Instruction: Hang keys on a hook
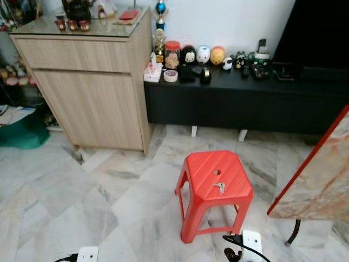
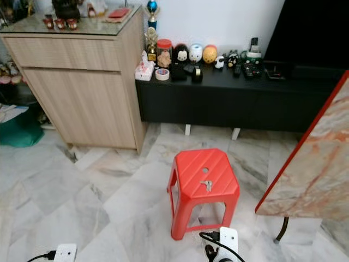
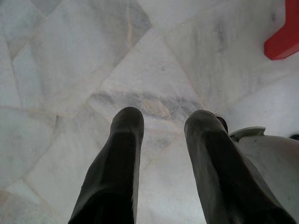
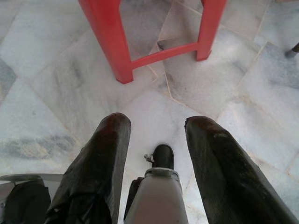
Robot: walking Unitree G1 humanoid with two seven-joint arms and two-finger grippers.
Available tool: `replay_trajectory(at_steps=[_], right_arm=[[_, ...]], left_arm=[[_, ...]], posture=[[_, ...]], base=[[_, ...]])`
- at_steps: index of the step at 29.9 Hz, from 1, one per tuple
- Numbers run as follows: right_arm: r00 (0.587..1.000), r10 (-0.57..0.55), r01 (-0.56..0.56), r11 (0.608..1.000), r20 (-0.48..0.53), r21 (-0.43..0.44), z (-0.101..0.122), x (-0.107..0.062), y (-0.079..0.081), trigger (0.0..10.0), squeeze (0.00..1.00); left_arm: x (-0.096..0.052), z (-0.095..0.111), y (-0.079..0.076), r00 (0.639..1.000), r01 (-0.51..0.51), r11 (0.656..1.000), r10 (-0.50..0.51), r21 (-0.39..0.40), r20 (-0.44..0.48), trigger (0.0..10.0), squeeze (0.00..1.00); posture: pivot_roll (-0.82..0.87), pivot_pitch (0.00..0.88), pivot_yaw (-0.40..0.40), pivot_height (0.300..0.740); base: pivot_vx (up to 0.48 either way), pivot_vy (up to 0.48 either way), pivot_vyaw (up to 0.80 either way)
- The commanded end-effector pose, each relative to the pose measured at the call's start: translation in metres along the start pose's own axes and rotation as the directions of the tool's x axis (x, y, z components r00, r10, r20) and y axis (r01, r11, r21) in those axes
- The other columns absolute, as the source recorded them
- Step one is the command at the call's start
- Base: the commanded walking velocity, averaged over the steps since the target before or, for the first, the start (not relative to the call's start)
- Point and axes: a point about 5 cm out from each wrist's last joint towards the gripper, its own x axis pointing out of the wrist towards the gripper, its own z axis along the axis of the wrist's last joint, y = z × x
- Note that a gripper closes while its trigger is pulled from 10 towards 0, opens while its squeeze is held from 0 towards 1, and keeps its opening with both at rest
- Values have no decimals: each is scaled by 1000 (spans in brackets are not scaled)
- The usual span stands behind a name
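Both arms hang low, pointing downward; the left gripper [image 3: 161, 121] and right gripper [image 4: 156, 128] each have fingers spread apart, holding nothing

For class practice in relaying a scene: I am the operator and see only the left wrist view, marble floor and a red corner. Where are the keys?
Observer: The keys lie on top of the red plastic stool, near its middle hole.
Operator: Is either gripper near them?
Observer: No. The right gripper hangs open above the floor, facing the stool's legs.
Operator: And mine?
Observer: The left gripper is open too, low over the marble floor.
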Motion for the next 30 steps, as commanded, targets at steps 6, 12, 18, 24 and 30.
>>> replay_trajectory(at_steps=[6,12,18,24,30], right_arm=[[1000,-2,2,1000,2,-1,1,0,-1,10000,0],[1000,-1,1,1000,0,-3,1,0,0,10000,0],[1000,-3,3,1000,1,3,1,0,0,10000,0],[1000,-3,3,1000,-2,0,0,0,-1,10000,0],[1000,1,-1,1000,-5,-5,0,0,-1,10000,0]], left_arm=[[-1,-4,0,1000,7,1000,-7,2,-15,10000,0],[-1,-4,0,1000,10,1000,-10,1,-16,10000,0],[-1,-4,0,1000,12,1000,-11,2,-15,10000,0],[-1,-4,-1,1000,12,1000,-12,1,-13,10000,0],[-1,-4,-1,1000,15,1000,-15,3,-14,10000,0]], posture=[[81,0,-19,740],[82,0,-18,740],[81,0,-17,740],[84,0,-19,740],[86,0,-21,740]], base=[[0,0,0],[145,0,0],[319,0,0],[328,0,0],[300,0,0]])
